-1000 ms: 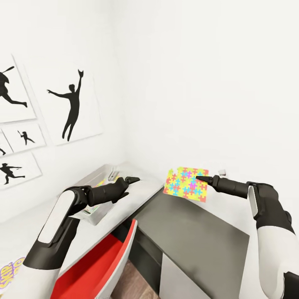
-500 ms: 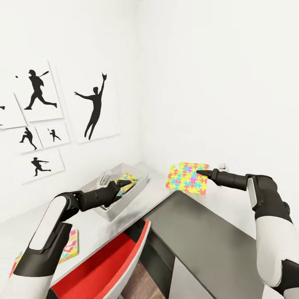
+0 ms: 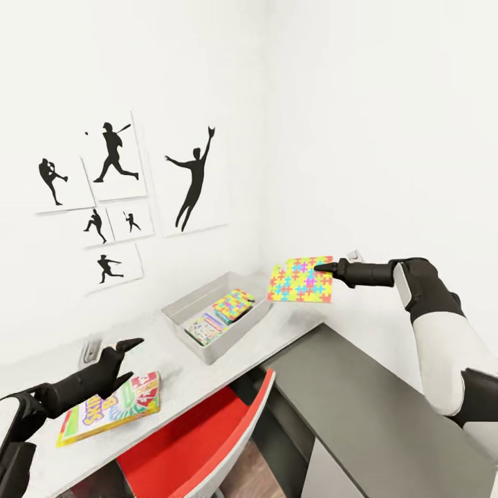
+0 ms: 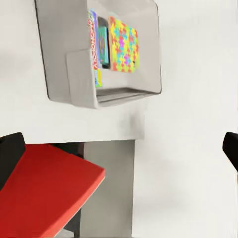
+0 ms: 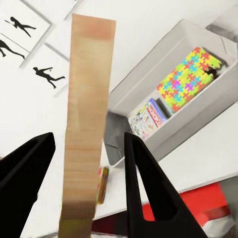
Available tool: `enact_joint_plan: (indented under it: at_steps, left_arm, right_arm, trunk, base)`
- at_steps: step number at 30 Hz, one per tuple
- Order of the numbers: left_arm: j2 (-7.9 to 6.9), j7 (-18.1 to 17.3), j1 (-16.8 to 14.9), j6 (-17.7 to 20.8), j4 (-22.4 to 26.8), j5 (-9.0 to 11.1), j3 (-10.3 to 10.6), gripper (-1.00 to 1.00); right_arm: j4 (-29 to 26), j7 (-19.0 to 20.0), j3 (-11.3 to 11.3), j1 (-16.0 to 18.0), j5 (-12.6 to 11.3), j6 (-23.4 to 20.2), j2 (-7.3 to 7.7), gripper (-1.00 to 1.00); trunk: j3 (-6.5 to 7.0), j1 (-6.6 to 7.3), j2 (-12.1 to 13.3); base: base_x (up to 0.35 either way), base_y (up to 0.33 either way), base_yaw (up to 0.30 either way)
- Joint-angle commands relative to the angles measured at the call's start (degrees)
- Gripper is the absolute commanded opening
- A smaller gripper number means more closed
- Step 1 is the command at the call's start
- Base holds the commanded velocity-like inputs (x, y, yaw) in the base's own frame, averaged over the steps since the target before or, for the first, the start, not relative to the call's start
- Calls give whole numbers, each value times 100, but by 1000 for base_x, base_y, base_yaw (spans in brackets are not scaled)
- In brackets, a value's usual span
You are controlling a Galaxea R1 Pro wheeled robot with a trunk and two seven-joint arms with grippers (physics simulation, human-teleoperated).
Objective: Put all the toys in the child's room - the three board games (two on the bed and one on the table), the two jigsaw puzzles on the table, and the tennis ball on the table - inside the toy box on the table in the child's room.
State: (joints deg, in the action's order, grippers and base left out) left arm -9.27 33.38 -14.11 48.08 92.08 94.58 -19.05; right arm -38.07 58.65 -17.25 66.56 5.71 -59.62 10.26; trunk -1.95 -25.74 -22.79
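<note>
The grey toy box stands on the table by the wall. In it lie one jigsaw puzzle, a pale board game and a blue board game. My right gripper is shut on the other jigsaw puzzle, held in the air to the right of the box; the right wrist view shows it edge-on between the fingers. My left gripper is open just above the SKIP-BO board game on the table's near left. The tennis ball is out of view.
A red chair is tucked under the table's front edge. A lower dark grey cabinet top runs along the right wall below my right arm. Baseball silhouette pictures hang on the wall behind the table.
The head view has swung left. My left arm has drawn back from the toy box to the SKIP-BO game. My right gripper has brought the jigsaw puzzle slightly closer to the box.
</note>
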Motion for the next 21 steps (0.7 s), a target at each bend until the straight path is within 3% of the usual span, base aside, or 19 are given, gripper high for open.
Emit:
enact_joint_plan:
  at_steps: [1,3,4,5,6,10,13,16,21]
  left_arm:
    - [-8,-82,194,7,3,79,-271,100]
    - [-56,-844,851,10,3,79,-1152,100]
    - [-66,-1212,1111,9,3,77,-1444,100]
    - [-66,-1212,1111,9,3,77,-1444,100]
    - [-74,-1491,1360,4,3,74,-1657,100]
    - [-78,-1801,1743,-13,3,77,-2055,100]
    - [-77,-1904,1881,-20,3,78,-2233,100]
    - [-73,-1967,1967,-20,3,78,-2343,100]
    - [-68,-2002,2009,-8,3,79,-2385,100]
  right_arm:
    - [53,47,15,34,47,-38,1,-100]
    - [186,39,111,90,46,-38,9,-100]
    - [217,36,135,104,45,-38,14,-100]
    - [217,36,135,104,45,-38,14,-100]
    - [236,35,151,113,45,-38,19,-100]
    - [253,35,167,122,45,-38,30,-100]
    - [259,40,174,124,43,-38,31,-100]
    - [262,121,186,114,44,-38,33,-100]
    - [249,441,539,83,43,-38,44,-100]
  trunk:
    - [-9,-4,-13]
    - [-2,-4,-13]
    - [3,-4,-13]
    - [7,-4,-13]
    - [12,-4,-13]
    - [30,-4,-13]
    - [45,-4,-13]
    - [60,-4,-13]
    - [84,-4,-13]
  base:
    - [0,0,269]
    - [0,0,267]
    - [0,0,257]
    - [0,0,253]
    - [0,0,249]
    - [0,0,244]
    - [0,0,240]
    - [0,0,238]
    - [0,0,237]
